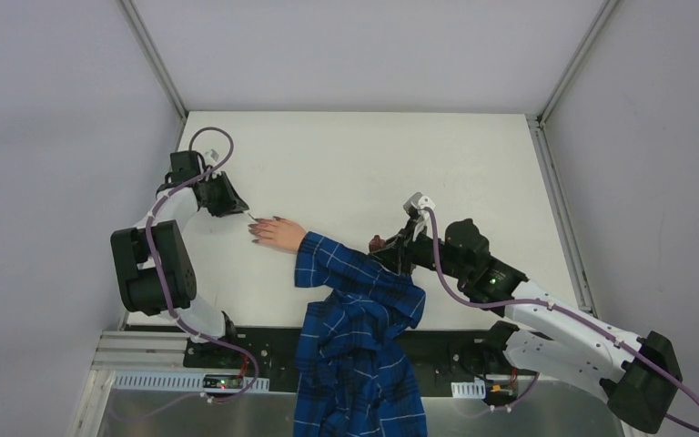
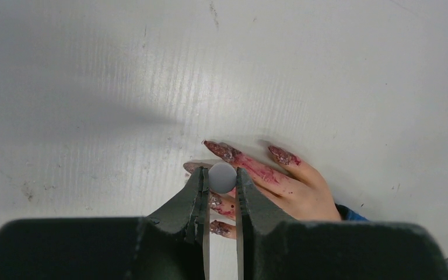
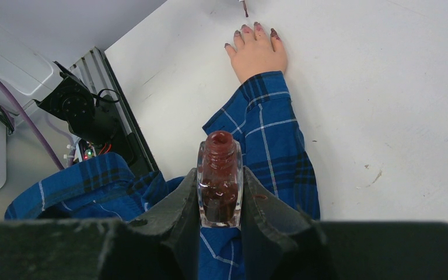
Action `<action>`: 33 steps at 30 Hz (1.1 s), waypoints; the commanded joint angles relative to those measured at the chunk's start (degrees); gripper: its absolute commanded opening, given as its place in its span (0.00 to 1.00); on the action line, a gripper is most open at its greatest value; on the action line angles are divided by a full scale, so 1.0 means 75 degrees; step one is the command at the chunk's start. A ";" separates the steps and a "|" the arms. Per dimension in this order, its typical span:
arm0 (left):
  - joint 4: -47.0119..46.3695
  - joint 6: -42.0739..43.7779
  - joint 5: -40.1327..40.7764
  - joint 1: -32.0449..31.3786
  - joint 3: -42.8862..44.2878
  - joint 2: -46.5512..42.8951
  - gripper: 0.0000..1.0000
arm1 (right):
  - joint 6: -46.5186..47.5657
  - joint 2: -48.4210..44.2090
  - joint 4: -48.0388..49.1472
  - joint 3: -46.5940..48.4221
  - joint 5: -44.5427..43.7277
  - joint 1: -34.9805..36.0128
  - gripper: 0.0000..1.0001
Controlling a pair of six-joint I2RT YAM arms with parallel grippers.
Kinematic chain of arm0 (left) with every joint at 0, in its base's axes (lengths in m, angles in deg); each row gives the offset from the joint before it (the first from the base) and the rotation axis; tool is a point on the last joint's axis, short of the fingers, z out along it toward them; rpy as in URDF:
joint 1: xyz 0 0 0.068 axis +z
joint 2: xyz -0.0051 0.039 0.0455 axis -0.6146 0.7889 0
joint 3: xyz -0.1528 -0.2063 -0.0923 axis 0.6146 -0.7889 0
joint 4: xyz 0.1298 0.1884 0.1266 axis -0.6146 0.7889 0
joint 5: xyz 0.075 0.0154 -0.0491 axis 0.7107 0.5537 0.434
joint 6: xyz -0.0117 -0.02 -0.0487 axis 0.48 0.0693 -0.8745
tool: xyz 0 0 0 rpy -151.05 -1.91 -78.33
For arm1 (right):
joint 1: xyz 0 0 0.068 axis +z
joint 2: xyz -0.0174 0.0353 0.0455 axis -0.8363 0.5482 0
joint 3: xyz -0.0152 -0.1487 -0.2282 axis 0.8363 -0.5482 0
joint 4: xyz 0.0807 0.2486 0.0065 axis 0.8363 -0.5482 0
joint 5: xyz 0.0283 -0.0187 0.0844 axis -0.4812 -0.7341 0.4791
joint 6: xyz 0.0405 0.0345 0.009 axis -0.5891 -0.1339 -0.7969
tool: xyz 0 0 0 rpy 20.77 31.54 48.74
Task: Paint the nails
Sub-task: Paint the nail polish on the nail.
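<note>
A pale hand (image 2: 303, 195) in a blue plaid sleeve (image 3: 268, 134) lay palm down near the middle of the white table (image 1: 373, 155). Its long nails (image 2: 224, 151), smeared dark red, pointed left. The left gripper (image 1: 235, 208) hung over those fingertips, closed narrowly on a round white cap (image 2: 222, 178). To the right, beside the sleeve, the right gripper (image 3: 220, 172) was clamped on an open polish bottle (image 3: 220, 198) of dark red lacquer.
</note>
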 commanded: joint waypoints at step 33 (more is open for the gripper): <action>0.0170 0.0059 0.0296 -0.0043 0.0127 0.0200 0.00 | 0.0023 -0.0063 0.0464 0.0001 0.0021 -0.0026 0.00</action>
